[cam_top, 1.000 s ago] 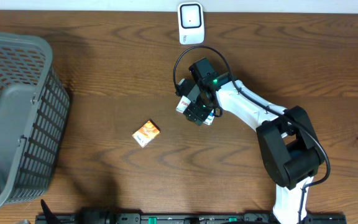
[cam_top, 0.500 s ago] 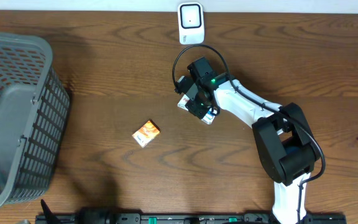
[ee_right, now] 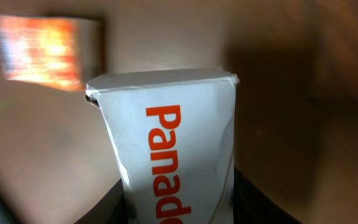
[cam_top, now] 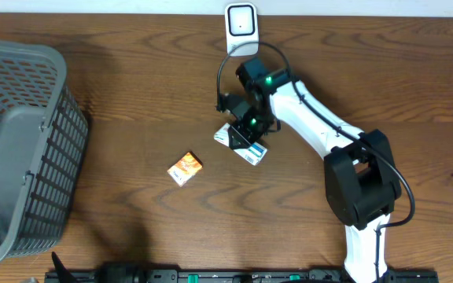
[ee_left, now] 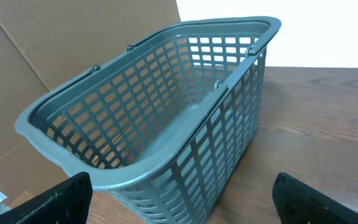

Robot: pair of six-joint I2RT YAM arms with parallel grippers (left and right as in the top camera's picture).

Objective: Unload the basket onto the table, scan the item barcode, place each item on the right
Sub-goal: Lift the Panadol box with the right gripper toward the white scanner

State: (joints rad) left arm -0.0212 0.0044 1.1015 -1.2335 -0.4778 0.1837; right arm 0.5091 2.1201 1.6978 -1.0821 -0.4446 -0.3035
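Over the last second my right arm has swung its wrist toward the far side, and the right pincer [cam_top: 246, 130] has narrowed from a wide gape onto the white box [cam_top: 252, 152], which now sits a touch left of and nearer than where it lay. Nearest to me, the left pincer [ee_left: 182, 183] stands wide and empty, parked facing the grey basket [cam_top: 22, 126] on the left, well out of the job. Further out on the desk [cam_top: 132, 86], the small orange packet [cam_top: 185, 168] lies loose, left of and a little nearer than the box, untouched. The box is mid-desk, clamped between the right fingers by its long sides. The right wrist view shows the end flap and orange lettering facing away from the grip, and I judge it is clear of the wood. That hold leaves the broad faces free to turn. Farthest off, against the back edge, the white scanner [cam_top: 241, 30] waits almost in line with the box, so I expect a short carry.
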